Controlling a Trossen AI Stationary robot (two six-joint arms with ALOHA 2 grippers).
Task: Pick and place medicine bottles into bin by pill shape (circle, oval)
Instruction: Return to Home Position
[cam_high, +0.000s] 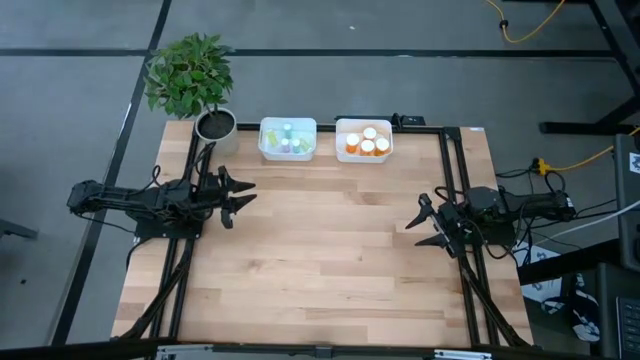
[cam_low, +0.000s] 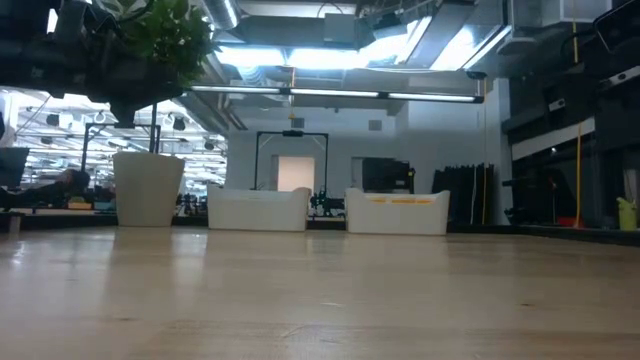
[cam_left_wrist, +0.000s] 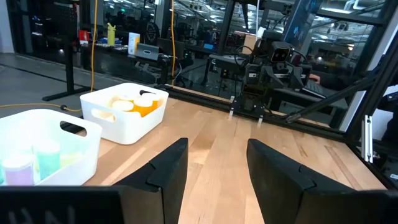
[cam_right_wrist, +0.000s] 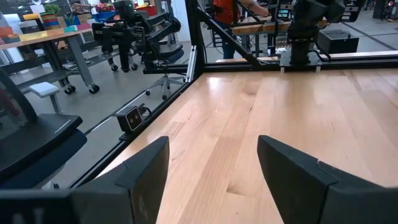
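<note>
I judge this the closing step, with sorting done and the arms homing. The pale medicine bottles (cam_high: 288, 140) sit in the white bin (cam_high: 262, 140) just beside the plant pot (cam_high: 215, 126), the orange bottles (cam_high: 366, 142) in the second bin (cam_high: 338, 140) beyond it. The left tool (cam_high: 245, 193) hangs near the pot and the right tool (cam_high: 415, 213) well apart from it across the desk (cam_high: 330, 260). Both are part open and hold nothing. Next I'd only settle both arms.

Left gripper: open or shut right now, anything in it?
Open and empty. On the left gripper, the wrist view shows both fingers partly apart with only bare table between them.
</note>
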